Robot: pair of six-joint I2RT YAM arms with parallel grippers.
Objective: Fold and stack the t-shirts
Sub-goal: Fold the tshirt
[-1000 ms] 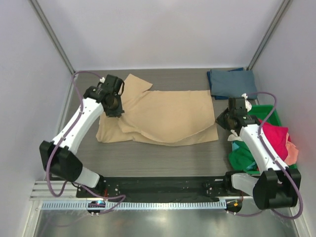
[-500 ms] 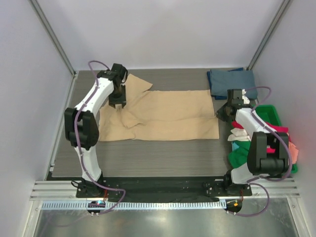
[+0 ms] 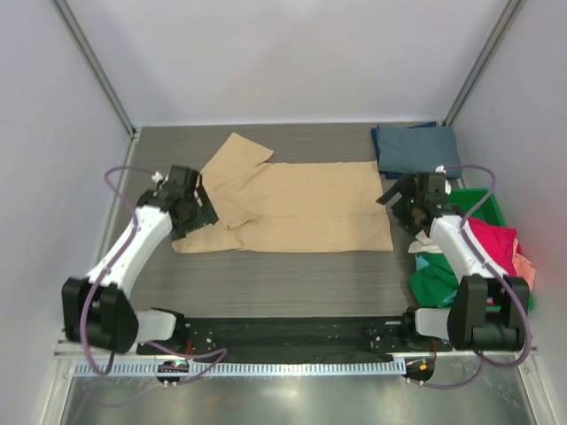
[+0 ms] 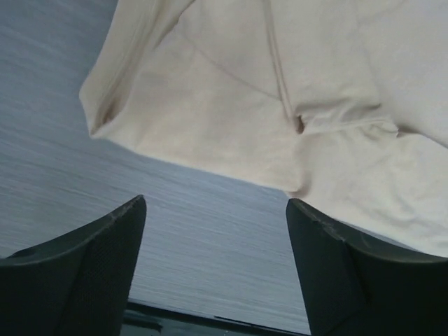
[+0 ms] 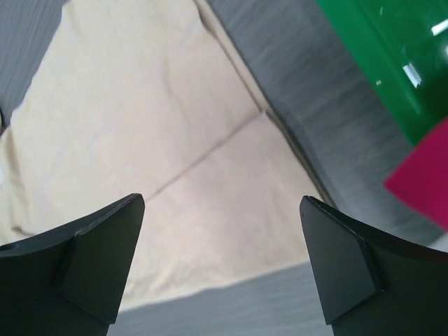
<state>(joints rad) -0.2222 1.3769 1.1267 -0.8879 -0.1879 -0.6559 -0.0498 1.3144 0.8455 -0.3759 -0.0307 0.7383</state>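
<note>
A tan t-shirt (image 3: pixel 301 205) lies spread across the table middle, folded in half lengthwise, its left sleeve area rumpled (image 4: pixel 280 91). My left gripper (image 3: pixel 199 212) hovers at the shirt's left edge, open, with only bare table between its fingers (image 4: pixel 215 269). My right gripper (image 3: pixel 396 202) hangs at the shirt's right edge, open and empty, the tan cloth (image 5: pixel 161 140) below it. A folded slate-blue t-shirt (image 3: pixel 415 147) rests at the back right. Magenta (image 3: pixel 493 246), green (image 3: pixel 436 280) and peach (image 3: pixel 524 273) shirts pile in and over the bin.
A green plastic bin (image 3: pixel 485 205) stands at the right edge, its wall also in the right wrist view (image 5: pixel 392 63). Grey walls and metal posts enclose the table. A black rail (image 3: pixel 292 335) runs along the near edge between the arm bases.
Both grippers have let go of the tan shirt and opened. The shirt's near half now lies flat. The left arm has drawn back toward the near left; the right gripper has shifted slightly.
</note>
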